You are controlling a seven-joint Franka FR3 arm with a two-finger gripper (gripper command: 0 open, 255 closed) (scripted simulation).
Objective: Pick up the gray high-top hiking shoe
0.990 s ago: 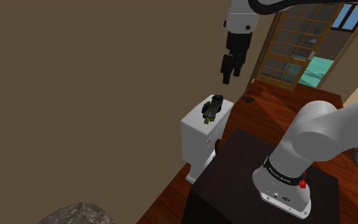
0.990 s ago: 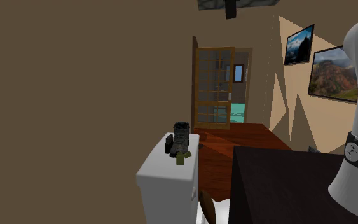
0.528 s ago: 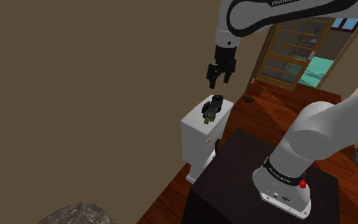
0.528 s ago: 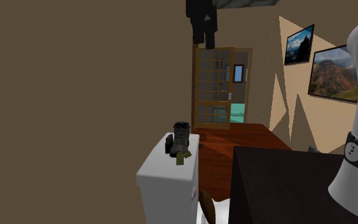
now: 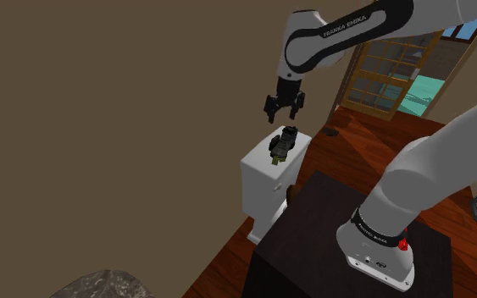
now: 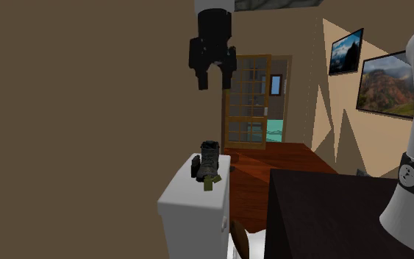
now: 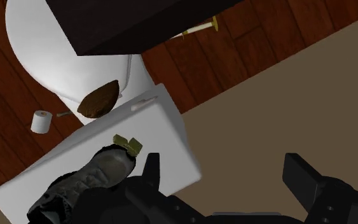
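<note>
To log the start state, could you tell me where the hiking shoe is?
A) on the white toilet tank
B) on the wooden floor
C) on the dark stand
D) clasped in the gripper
A: the shoe stands on top of the white tank, and the open gripper hangs above it without touching it.

Shoulder high behind stand (image 5: 313, 212), second lower, wrist overhead, all facing toilet tank (image 5: 262, 173)

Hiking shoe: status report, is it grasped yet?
Gripper open, hovering above the shoe, no contact. Dark gray high-top shoe sits on the white toilet tank, not grasped. Nothing between gripper and shoe.
</note>
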